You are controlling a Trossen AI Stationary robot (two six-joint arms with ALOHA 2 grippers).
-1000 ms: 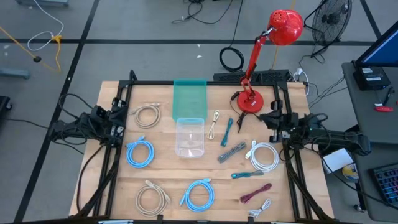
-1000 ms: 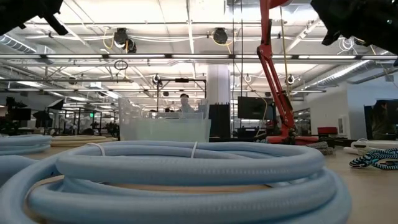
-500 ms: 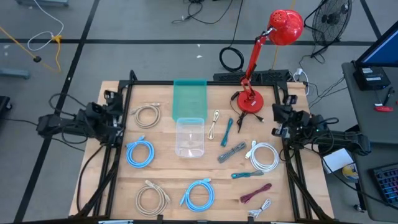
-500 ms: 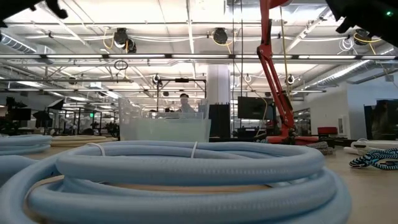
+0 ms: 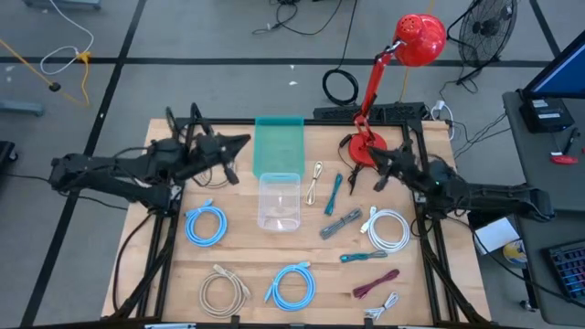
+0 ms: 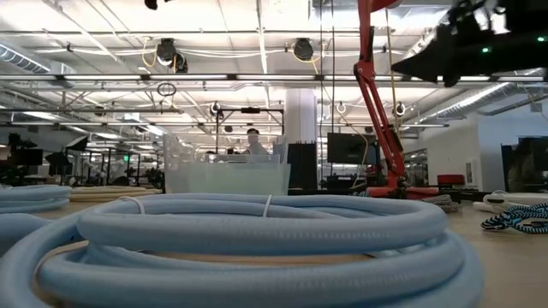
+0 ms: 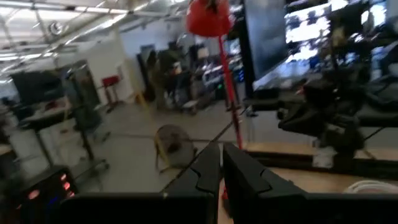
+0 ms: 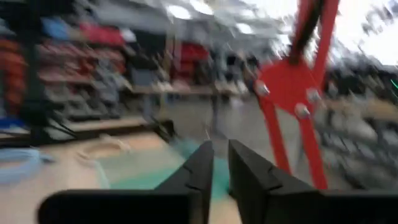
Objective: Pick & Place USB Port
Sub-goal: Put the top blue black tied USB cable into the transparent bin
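Observation:
Several bundled USB cables lie flat on the right half of the table in the high view: cream (image 5: 315, 183), teal (image 5: 335, 194), grey (image 5: 341, 224), a white coil (image 5: 388, 229), a teal-black one (image 5: 364, 258), maroon (image 5: 377, 283) and a small white one (image 5: 382, 304). A clear open container (image 5: 279, 202) stands mid-table, and its teal lid (image 5: 278, 143) lies behind it. My left gripper (image 5: 243, 142) hovers shut beside the lid's left edge. My right gripper (image 5: 370, 158) hovers slightly open next to the red lamp's base (image 5: 365, 148). Neither holds anything.
Blue coils (image 5: 206, 225) (image 5: 292, 285) and beige coils (image 5: 217, 169) (image 5: 222, 291) lie on the table's left and near parts; one blue coil (image 6: 257, 239) fills the low view's foreground. The red desk lamp (image 5: 419, 38) stands at the far right. Bare wood shows between the container and the near coils.
Both arms have swung from the table's side edges out over it. My left gripper has moved toward the table's right, up to the teal lid. My right gripper has moved toward the table's far edge, up to the lamp base. No cable has moved.

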